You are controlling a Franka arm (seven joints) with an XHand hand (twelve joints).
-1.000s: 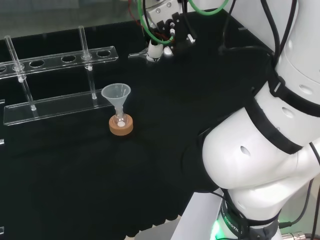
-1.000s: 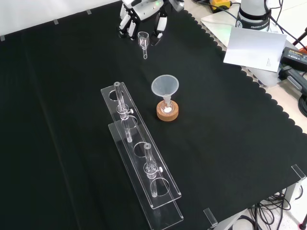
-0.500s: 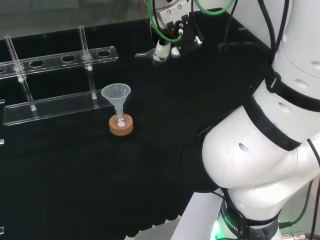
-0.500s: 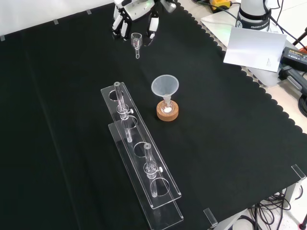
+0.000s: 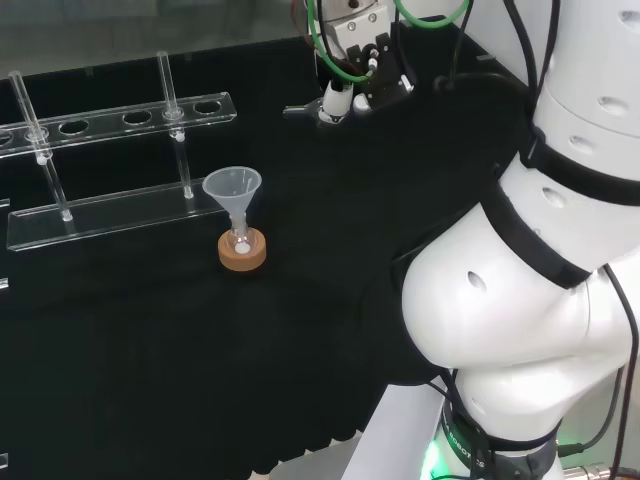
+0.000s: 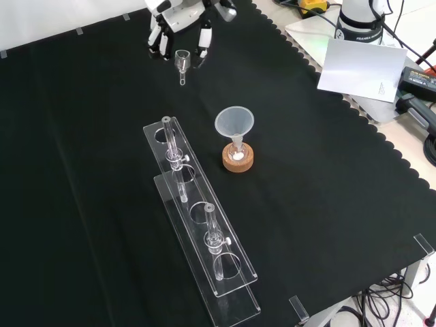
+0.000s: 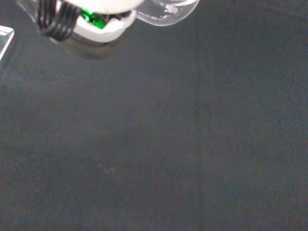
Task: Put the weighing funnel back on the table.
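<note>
Here the robot hand (image 6: 178, 15) pinches the weighing funnel (image 6: 182, 62); funnel (image 6: 234, 124) stands in flask (image 6: 236, 152)

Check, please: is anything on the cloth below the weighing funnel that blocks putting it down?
Nothing visible. The hand holds the weighing funnel over bare cloth; the rack and the big funnel stand well aside.
</note>
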